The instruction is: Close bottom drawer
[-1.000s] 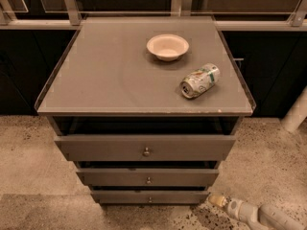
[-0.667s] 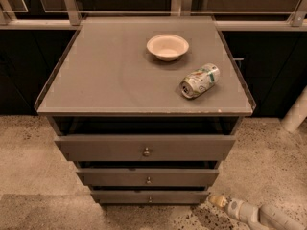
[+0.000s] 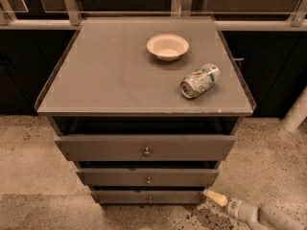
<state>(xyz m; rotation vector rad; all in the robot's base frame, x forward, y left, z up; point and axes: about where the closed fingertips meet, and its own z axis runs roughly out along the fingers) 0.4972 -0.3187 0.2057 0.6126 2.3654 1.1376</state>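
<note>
The bottom drawer (image 3: 120, 197) is the lowest and slimmest of three grey-brown drawer fronts, with a tiny round knob (image 3: 149, 199) at its centre. It stands out a little from the cabinet, less far than the two above it. My gripper (image 3: 215, 197) has a cream-coloured tip and comes in low from the bottom right on a grey arm (image 3: 259, 215). The tip is just off the right end of the bottom drawer front, close to the floor. I cannot tell whether it touches the drawer.
The middle drawer (image 3: 110, 177) and the top drawer (image 3: 96, 148) both stand out further. On the cabinet top (image 3: 105, 75) sit a white bowl (image 3: 167, 47) and a can on its side (image 3: 199, 81). A white post (image 3: 297, 110) stands at the right on the speckled floor.
</note>
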